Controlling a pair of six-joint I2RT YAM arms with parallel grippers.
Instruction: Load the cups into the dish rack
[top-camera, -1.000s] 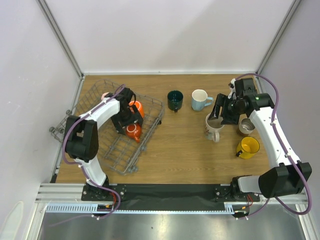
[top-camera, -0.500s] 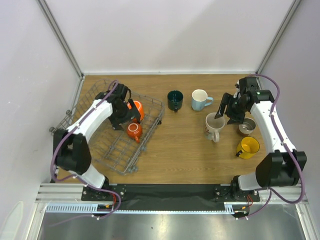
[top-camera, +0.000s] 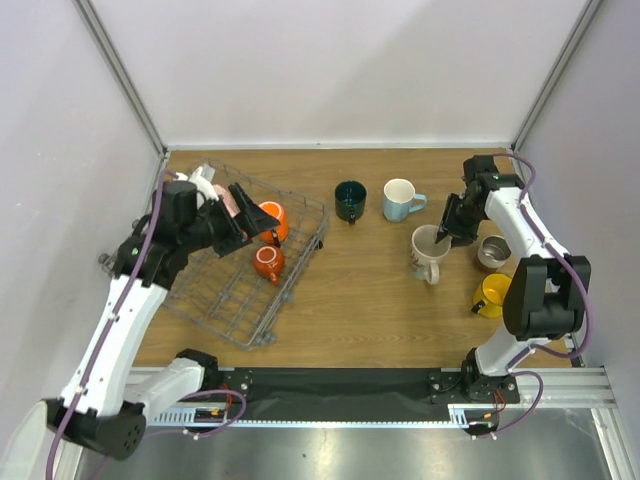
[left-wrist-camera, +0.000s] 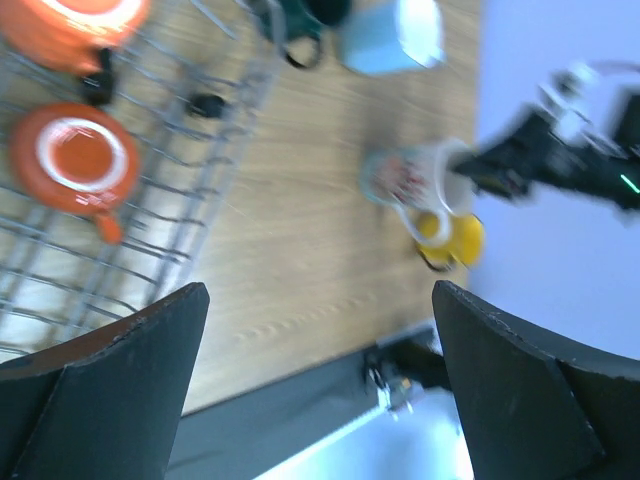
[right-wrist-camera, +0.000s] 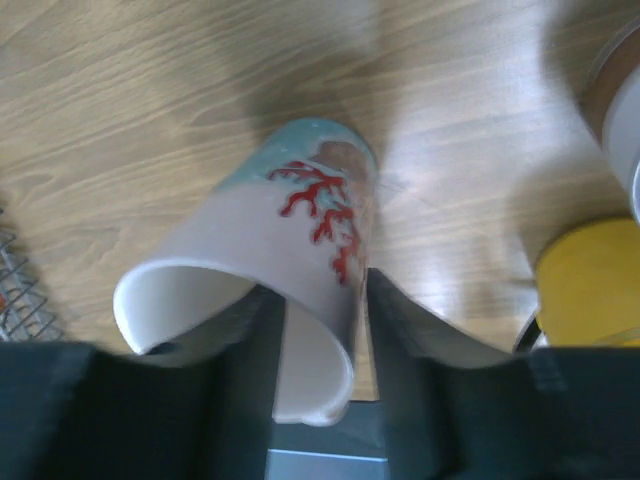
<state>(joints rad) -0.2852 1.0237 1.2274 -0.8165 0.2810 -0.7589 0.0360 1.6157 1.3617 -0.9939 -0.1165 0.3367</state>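
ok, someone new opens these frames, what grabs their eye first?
Right of centre, the right end effector is closing on the wall of the cream mug with the red coral print, one finger inside it and one outside. On the left, the dish rack holds two orange mugs, and the left end effector hangs wide open above them.

Open desk (top-camera: 350, 300) between dish rack (top-camera: 225, 297) and cream mug (top-camera: 425, 263); rack's right side holds two orange mugs (top-camera: 266, 263).
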